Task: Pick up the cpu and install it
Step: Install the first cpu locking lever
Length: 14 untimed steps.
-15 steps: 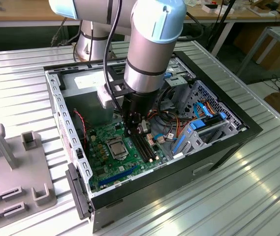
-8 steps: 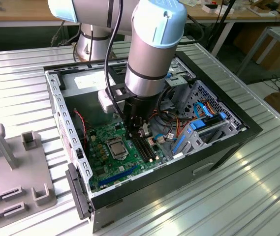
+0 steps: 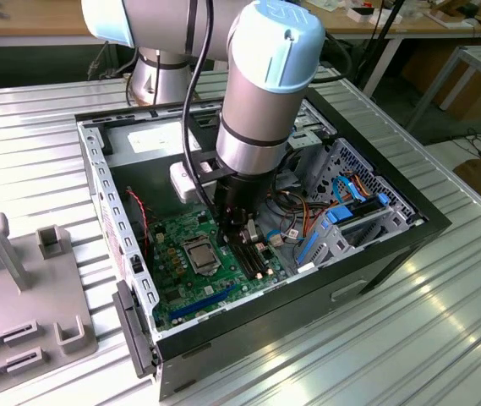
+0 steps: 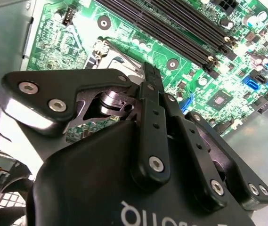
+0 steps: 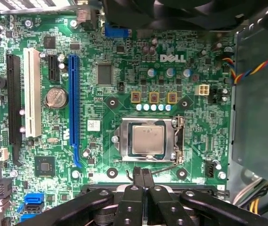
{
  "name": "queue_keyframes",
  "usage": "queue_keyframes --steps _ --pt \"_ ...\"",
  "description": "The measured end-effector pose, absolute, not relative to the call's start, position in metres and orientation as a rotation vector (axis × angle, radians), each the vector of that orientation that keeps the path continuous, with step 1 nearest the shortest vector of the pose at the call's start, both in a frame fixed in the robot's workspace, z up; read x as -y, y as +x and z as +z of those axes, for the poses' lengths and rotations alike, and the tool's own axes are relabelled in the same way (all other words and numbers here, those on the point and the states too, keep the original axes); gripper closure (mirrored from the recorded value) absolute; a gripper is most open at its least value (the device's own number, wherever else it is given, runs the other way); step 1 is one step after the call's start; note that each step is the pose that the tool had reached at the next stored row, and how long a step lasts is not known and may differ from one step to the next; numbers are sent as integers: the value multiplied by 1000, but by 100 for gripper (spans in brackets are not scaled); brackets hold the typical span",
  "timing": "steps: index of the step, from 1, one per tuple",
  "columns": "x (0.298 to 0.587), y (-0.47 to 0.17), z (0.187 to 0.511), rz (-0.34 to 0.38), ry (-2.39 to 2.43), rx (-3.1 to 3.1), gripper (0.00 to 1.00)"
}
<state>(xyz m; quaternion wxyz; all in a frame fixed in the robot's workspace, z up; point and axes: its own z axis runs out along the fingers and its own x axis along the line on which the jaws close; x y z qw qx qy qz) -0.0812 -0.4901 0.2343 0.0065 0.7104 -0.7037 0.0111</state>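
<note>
dull silver square cpu [image 5: 147, 140] sits in its socket frame [image 5: 178, 141]; pincer [image 5: 142, 175] closed, empty.

A silver-grey arm [image 3: 257, 101] is capped in pale blue, trailed by a black cable; its black gripper [image 5: 142, 175] linkage is studded with silver screws.

We find a white printed logo on the flat green circuit board [image 5: 124, 61], and a small white paper sticker [image 5: 93, 125], too fine to read, beside its long blue plastic slot [image 5: 73, 103]. Pale letters, cut off at the edge, mark the body of the black gripper [image 4: 151, 75].
</note>
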Motion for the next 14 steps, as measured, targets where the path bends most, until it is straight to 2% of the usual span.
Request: queue_keyframes --steps 14 --pt "495 -82 226 36 2234 2193 89"
